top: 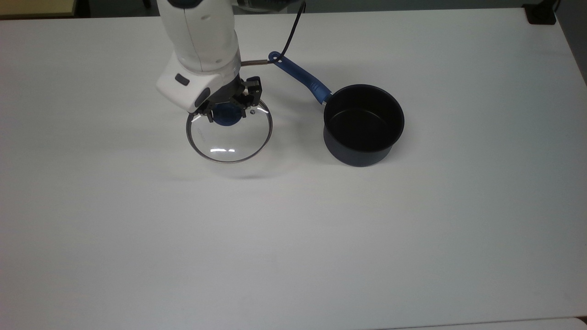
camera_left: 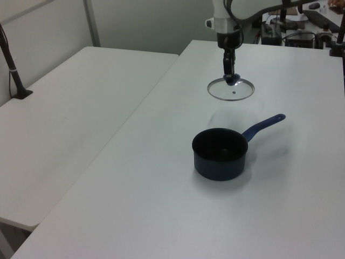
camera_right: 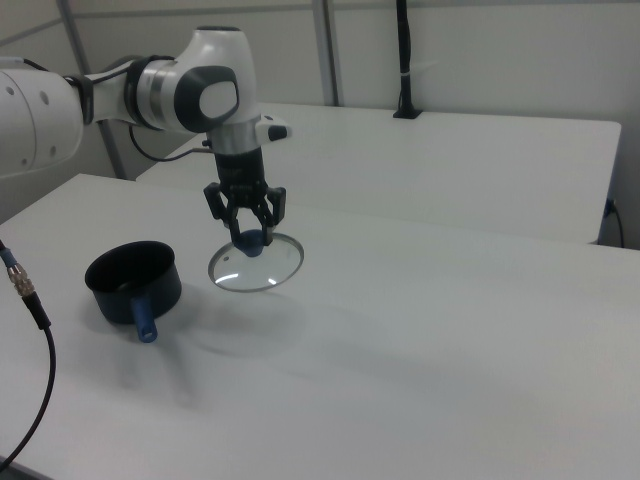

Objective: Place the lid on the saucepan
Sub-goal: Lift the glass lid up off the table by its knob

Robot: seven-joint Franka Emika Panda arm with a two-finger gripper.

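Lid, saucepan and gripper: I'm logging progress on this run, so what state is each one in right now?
Glass lid: lifted clear of the table, roughly level, hanging by its blue knob, its shadow on the table below.
Saucepan: upright on the white table, uncovered and empty.
Gripper: shut on the knob, pointing down.

Clear lid (top: 229, 137) with blue knob, navy-black saucepan (top: 363, 123), blue handle, white table (top: 321, 229)
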